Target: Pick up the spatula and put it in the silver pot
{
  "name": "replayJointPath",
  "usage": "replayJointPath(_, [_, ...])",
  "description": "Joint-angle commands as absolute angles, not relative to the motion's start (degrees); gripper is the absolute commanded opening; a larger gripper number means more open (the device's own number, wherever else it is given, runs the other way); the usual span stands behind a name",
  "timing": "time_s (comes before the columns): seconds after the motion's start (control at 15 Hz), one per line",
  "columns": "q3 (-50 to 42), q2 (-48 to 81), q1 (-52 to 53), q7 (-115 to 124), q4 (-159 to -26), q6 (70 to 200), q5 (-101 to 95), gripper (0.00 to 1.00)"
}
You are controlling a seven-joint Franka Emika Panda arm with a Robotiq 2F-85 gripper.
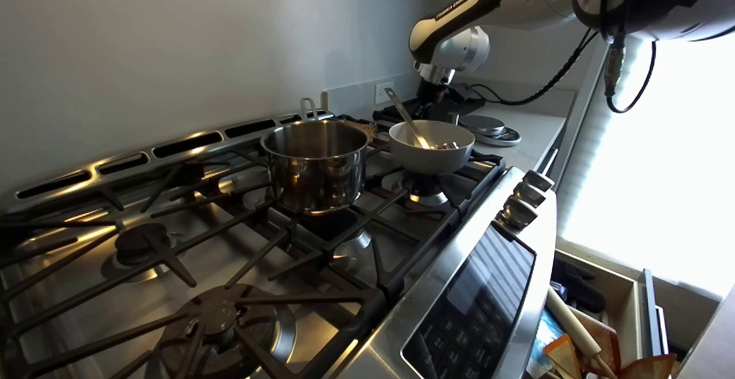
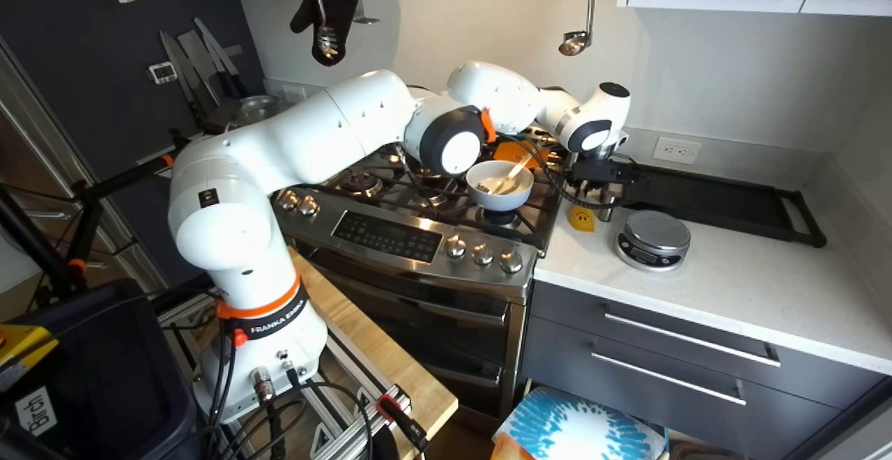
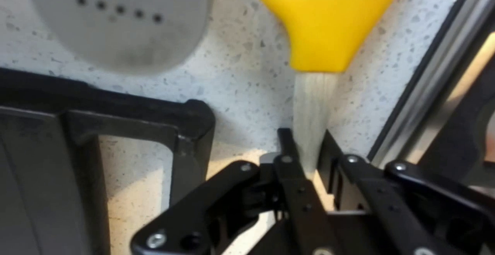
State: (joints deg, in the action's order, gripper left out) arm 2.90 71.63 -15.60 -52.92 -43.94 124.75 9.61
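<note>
The spatula has a yellow head with a drawn face and a pale wooden-looking handle. In the wrist view its head is beyond the fingertips, over the counter. My gripper has a finger close against each side of the handle; the handle's far end is hidden by the finger. In an exterior view the yellow head shows low at the counter's stove edge, below my gripper. The shiny silver pot stands on the stove grate in an exterior view, away from my gripper. Elsewhere the arm hides it.
A whitish bowl with a utensil in it stands on the grate between pot and gripper. A metal shaker, a black tray and a kitchen scale stand close by on the counter.
</note>
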Motion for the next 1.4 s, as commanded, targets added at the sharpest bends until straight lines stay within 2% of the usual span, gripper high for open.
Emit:
replayJointPath(0.0, [2.7,72.06,-15.67,-52.17,-41.3,123.01,9.51,0.03])
replayJointPath(0.67, [1.57,61.63,-19.37,-52.12,-46.39,116.33,9.99,0.05])
replayJointPath(1.33, [1.53,45.84,-29.51,-75.52,-58.38,84.47,9.54,0.05])
